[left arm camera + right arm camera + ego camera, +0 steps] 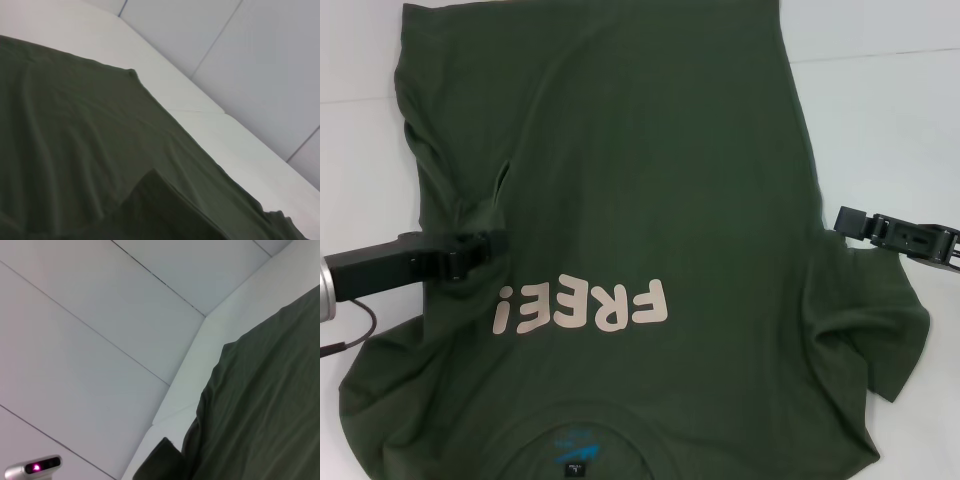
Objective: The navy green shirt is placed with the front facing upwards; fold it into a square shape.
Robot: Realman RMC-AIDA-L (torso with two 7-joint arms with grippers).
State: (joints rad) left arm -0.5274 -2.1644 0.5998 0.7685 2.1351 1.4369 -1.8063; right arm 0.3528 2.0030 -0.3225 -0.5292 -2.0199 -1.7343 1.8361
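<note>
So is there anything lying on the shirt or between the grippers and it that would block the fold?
Nothing visible does. The left gripper is already at the navy green shirt by its left sleeve, and the right gripper sits at the right edge. Only the shirt lies on the white table.

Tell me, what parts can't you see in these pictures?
- Dark olive-green cotton T-shirt: hem and collar cut off by head view's edges.
- Blue neck label: print too small to read.
- Left gripper: fingertips buried in bunched fabric, head view.
- Right gripper: finger gap unclear at shirt's edge.
- Both wrist views: own fingers not shown.
</note>
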